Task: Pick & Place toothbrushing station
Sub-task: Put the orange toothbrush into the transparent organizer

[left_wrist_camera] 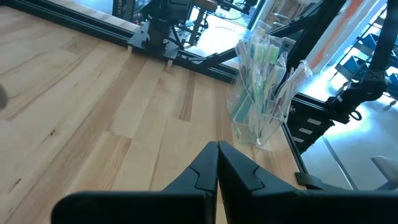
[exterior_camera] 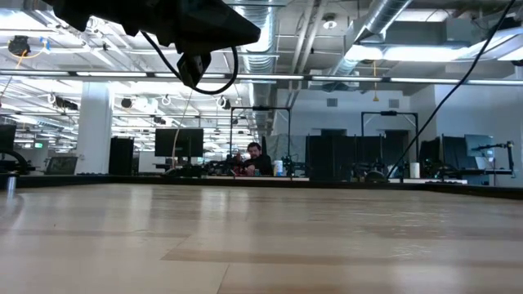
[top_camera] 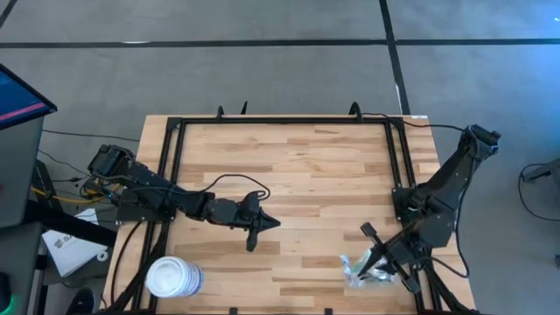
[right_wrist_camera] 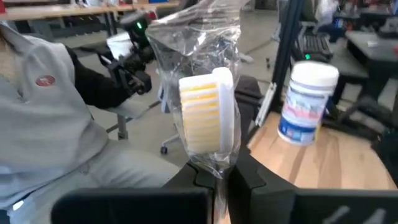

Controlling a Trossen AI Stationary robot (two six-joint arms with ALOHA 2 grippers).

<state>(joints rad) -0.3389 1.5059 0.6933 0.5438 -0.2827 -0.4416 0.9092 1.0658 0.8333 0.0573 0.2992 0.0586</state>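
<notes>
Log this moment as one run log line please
left gripper: shut, empty, mid-table | right gripper: shut on wrapped toothbrush, near right front edge | white tub: front left corner

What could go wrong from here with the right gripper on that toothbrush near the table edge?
1. The right gripper seems to pinch the wrapped toothbrush just below its head, so it may slip out.
2. The toothbrushing station stands close to the table's edge; a tug might tip it off.
3. The shut left gripper waits mid-table, a possible obstruction.
</notes>
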